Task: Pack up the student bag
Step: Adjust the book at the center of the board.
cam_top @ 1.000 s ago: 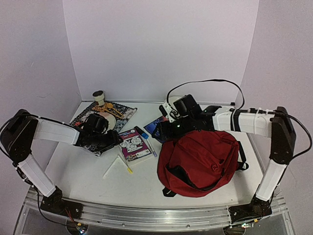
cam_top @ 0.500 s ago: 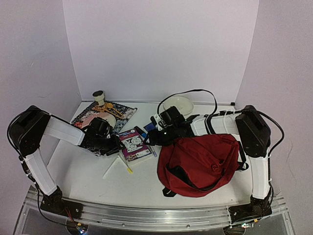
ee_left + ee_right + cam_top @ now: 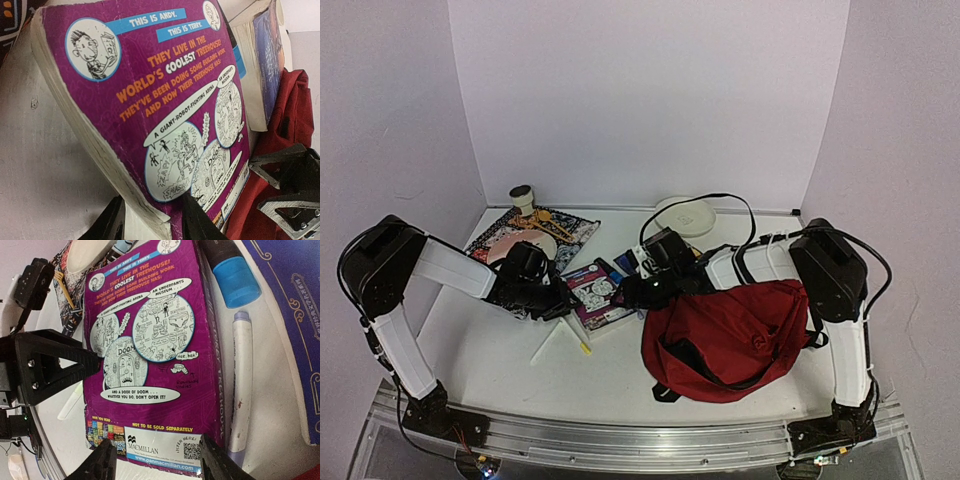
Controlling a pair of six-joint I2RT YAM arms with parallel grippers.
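Note:
The student bag (image 3: 735,335), dark red with black straps, lies slumped right of centre; its red fabric (image 3: 287,125) also shows behind the book. A purple paperback (image 3: 598,295) lies just left of it. My left gripper (image 3: 563,300) is open over the book's near corner (image 3: 160,220), and that edge lies flat on the table. My right gripper (image 3: 632,293) stands open at the book's short end (image 3: 160,452) by that corner, fingers astride the publisher's label. Each wrist view shows the other gripper across the book.
A blue-capped marker (image 3: 231,272) and a white pen (image 3: 243,385) lie along the book's spine, beside a dark blue book (image 3: 295,315). At the back left is a patterned mat (image 3: 570,228) with a plate and a cup (image 3: 523,197). A white bowl (image 3: 685,213) sits behind.
My right arm swung left from the bag's top to the purple book. My left gripper slid onto the book's left corner. Both pairs of jaws narrowed and the book stayed flat on the table.

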